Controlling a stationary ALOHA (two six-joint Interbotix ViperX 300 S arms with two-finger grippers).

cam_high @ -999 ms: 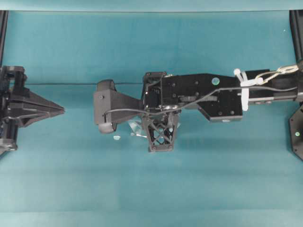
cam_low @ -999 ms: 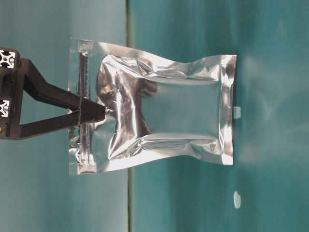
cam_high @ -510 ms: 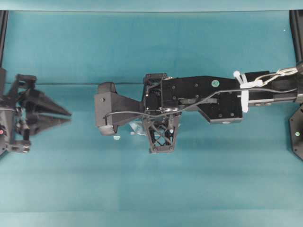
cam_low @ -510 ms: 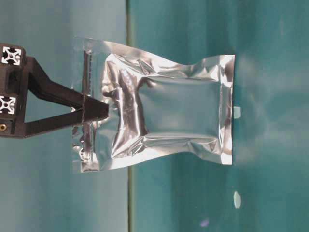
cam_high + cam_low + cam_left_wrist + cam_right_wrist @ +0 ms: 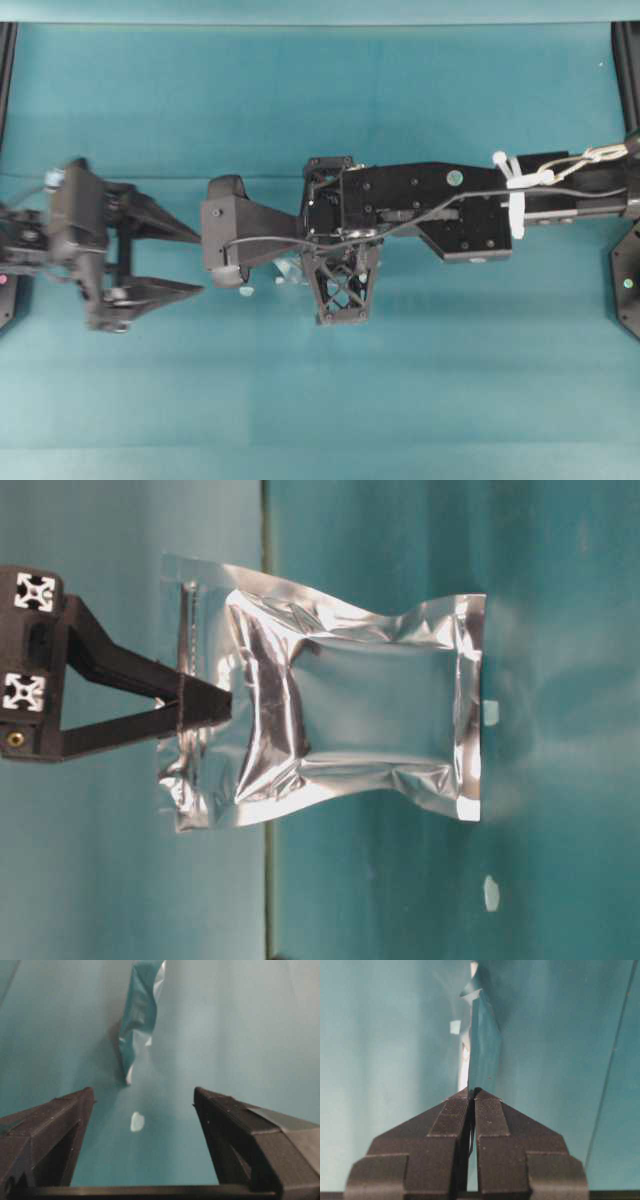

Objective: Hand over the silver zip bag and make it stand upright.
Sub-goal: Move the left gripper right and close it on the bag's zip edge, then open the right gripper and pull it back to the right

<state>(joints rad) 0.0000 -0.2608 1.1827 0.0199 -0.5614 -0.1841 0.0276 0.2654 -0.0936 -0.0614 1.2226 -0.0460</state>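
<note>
On silver zip bag (image 5: pixel 340 705) (plain foil): no legible print.

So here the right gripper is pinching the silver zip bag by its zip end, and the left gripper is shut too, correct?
Not quite. The left gripper is open, its jaws spread wide in the left wrist view. The right gripper does pinch the silver zip bag by its zip end.

1. We see a robotics lab bench; a plain teal table cover (image 5: pixel 320 400) fills every view.
2. Two black robot arms reach in from the left and right edges of the overhead view; black frame posts (image 5: pixel 8 60) stand at its upper corners.
</note>
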